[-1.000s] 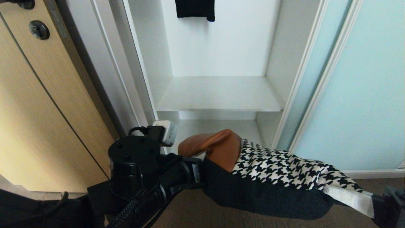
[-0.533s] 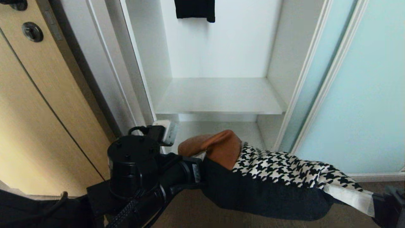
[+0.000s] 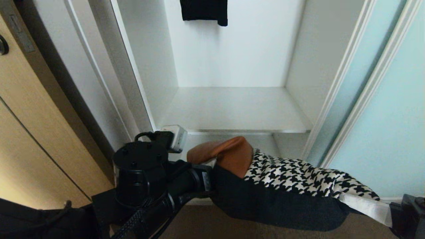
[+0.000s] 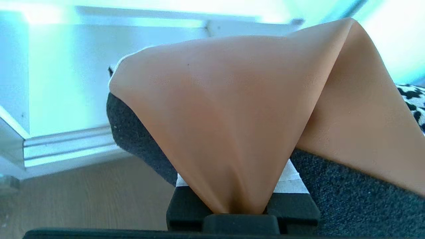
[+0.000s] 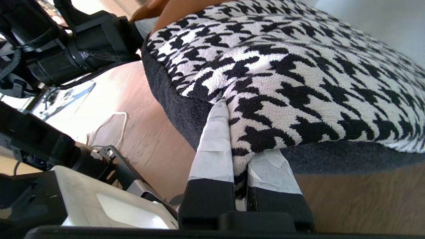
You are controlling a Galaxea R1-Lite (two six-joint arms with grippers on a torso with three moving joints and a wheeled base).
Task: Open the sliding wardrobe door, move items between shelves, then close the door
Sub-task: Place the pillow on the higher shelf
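The cushion [image 3: 292,179], tan-brown at one end and houndstooth at the other with a black back, hangs level in front of the open wardrobe. My left gripper [image 4: 237,181] is shut on its tan corner [image 3: 229,154]. My right gripper [image 5: 242,139] is shut on the houndstooth end, its taped fingers [image 3: 365,204] showing at the lower right. The sliding wardrobe door [image 3: 382,116], frosted aqua glass, stands pushed to the right. A bare white shelf [image 3: 235,109] lies just beyond and above the cushion. A lower shelf [image 3: 265,139] is mostly hidden behind the cushion.
A light wooden door [image 3: 33,139] stands at the left, beside the wardrobe's white side frame [image 3: 99,76]. A small black garment [image 3: 204,10] hangs at the top of the compartment. Wood floor [image 5: 358,199] lies under the cushion.
The whole view has shifted: the wardrobe looks nearer and its shelf sits lower in the picture. Both grippers hold the cushion just as before.
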